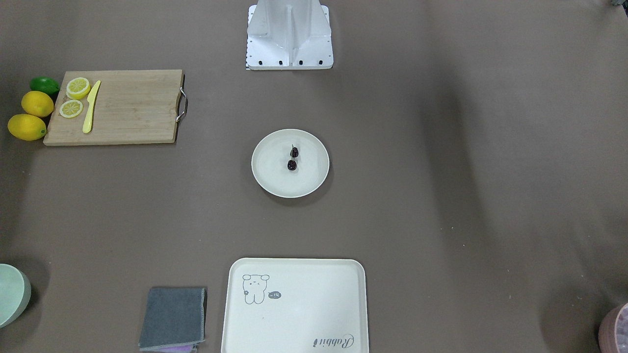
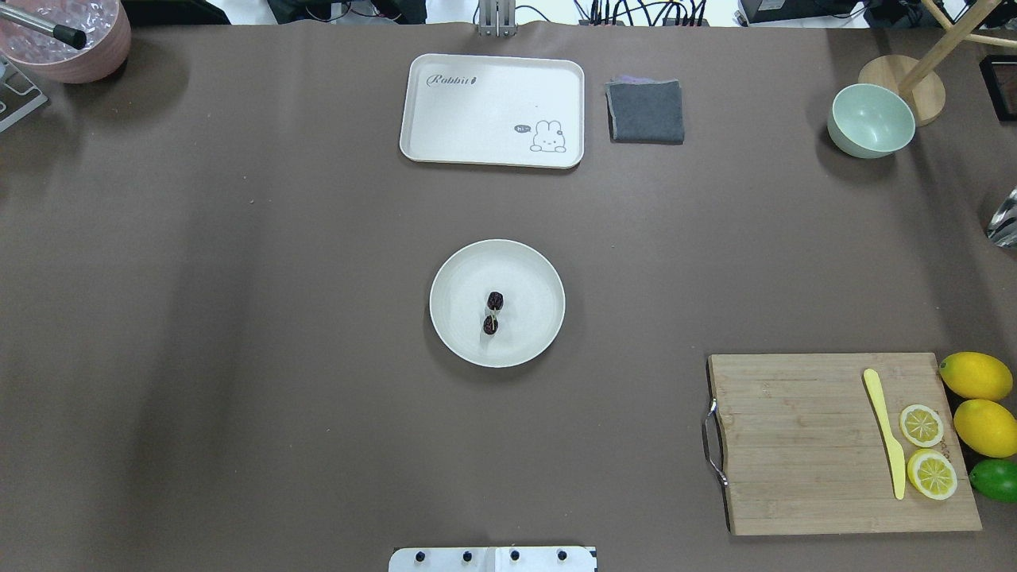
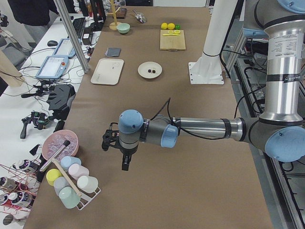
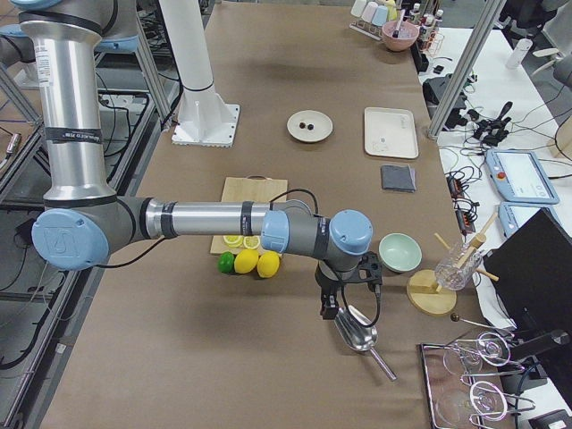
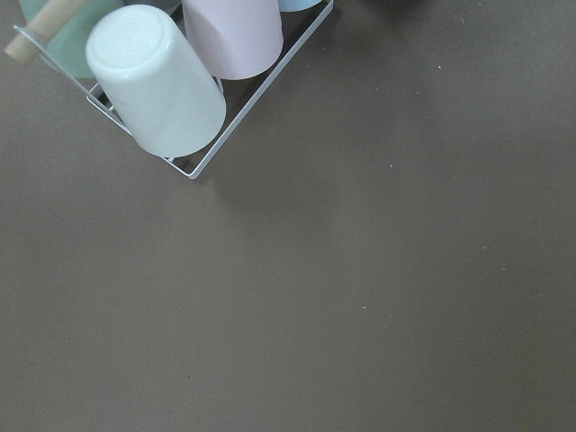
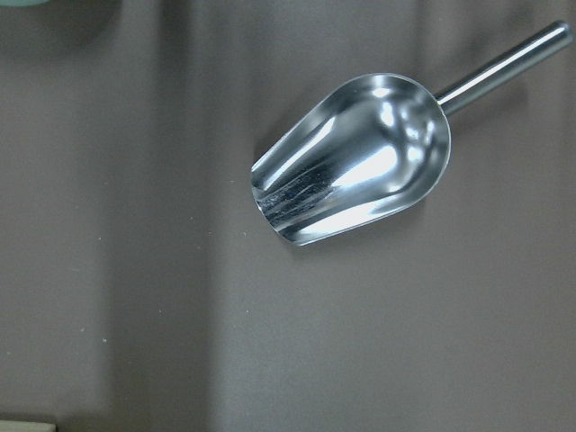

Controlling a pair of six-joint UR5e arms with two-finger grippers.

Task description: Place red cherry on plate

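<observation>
The red cherry (image 1: 292, 159), a pair of tiny dark fruits joined by stems, lies near the middle of the round cream plate (image 1: 271, 182) at the table's centre. The overhead view shows the same red cherry (image 2: 493, 311) on the plate (image 2: 459, 343). Neither arm is near it. My left gripper (image 3: 125, 164) hangs over the table's far left end beside a cup rack. At the opposite end, my right gripper (image 4: 329, 308) hovers over a metal scoop. Both show only in the side views, so I cannot tell whether they are open or shut.
A wooden cutting board (image 2: 794, 445) carries a yellow knife (image 2: 886, 433) and lemon slices, with lemons (image 2: 985, 427) and a lime beside it. A cream tray (image 2: 493, 103), grey cloth (image 2: 645, 111), green bowl (image 2: 870, 121), pink bowl (image 2: 75, 59), cup rack (image 5: 171, 99) and scoop (image 6: 355, 184) ring the table.
</observation>
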